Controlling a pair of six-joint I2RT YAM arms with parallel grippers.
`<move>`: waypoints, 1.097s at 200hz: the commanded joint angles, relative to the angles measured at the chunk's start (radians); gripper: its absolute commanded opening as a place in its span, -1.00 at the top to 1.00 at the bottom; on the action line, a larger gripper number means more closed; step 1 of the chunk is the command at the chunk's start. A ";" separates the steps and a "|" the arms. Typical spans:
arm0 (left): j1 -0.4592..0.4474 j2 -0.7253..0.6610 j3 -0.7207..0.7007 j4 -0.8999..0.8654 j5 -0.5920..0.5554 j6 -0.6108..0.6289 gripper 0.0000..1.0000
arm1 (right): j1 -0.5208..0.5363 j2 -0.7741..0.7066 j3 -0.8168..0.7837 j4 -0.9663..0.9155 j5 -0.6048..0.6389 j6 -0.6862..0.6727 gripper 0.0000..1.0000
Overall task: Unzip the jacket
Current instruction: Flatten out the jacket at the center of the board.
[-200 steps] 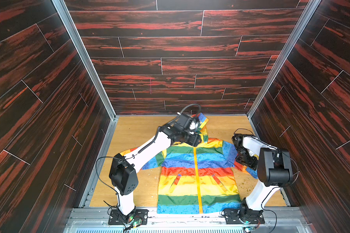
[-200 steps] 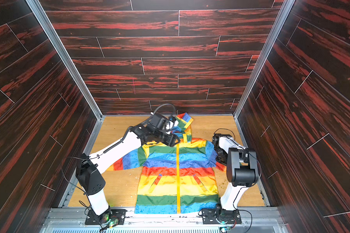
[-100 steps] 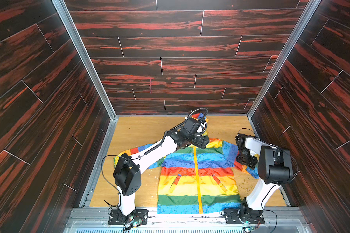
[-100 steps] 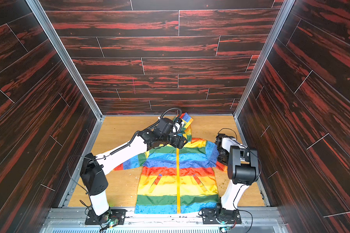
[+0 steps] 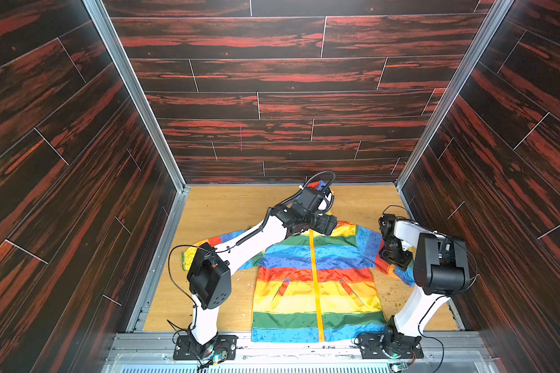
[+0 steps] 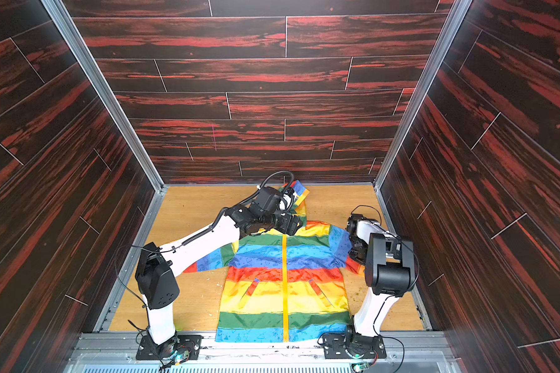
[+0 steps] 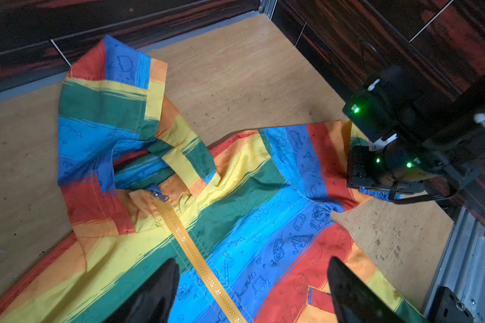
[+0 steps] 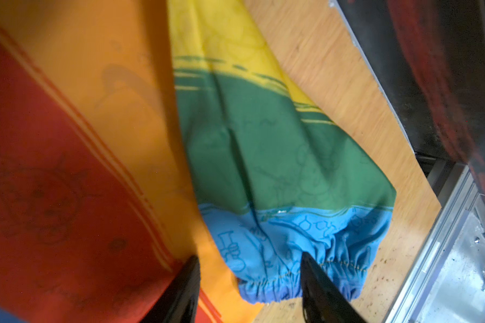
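Left hand (image 7: 252,261) has slid sideways over the last second. It was over the shoulder side of the collar and now it's parked right above the neckline. Its fingers have spread wider too, so they're well apart with nothing between them. In the left wrist view they sit on either side of the yellow zipper (image 7: 191,246), a bit below the top.

Right hand (image 8: 249,257) has hardly shifted. It's low over the sleeve cuff (image 8: 347,251) on that side. Its fingers have been narrowing but there's a clear gap between them. That view is blurry, so I can't tell if they're touching the cloth yet.

Jacket (image 5: 288,290) hasn't budged. It's flat and front-up on the table (image 5: 240,206), with the hem at the near edge and the hood (image 7: 101,112) flopped toward the back wall. It's zipped all the way, and the zipper pull (image 7: 158,195) sits right at the collar, partly tucked under a fold.

So my read is that no actual unzipping has happened and this is all setup. The left hand looks lined up to go for the pull, while the right looks set to pin the sleeve so the jacket doesn't drag along. The annoying part will be the pull itself. It's tiny and flat and lies on thin, slippery fabric, so there's a decent chance of pinching cloth instead.
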 commanded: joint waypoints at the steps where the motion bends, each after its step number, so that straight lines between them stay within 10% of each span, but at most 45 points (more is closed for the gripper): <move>1: 0.000 0.022 0.037 -0.024 -0.002 -0.005 -0.68 | -0.018 -0.005 -0.046 -0.022 -0.008 0.025 -0.13; 41: 0.000 0.027 0.042 -0.029 0.001 -0.008 -0.67 | -0.021 0.029 -0.054 -0.012 -0.010 0.026 -0.11; 145: 0.000 0.030 0.048 -0.032 -0.001 -0.001 -0.67 | -0.028 -0.058 -0.052 -0.049 0.033 0.059 0.68; 219: 0.004 0.007 0.040 -0.058 -0.033 0.021 -0.66 | -0.185 -0.059 0.056 -0.082 0.166 0.031 0.72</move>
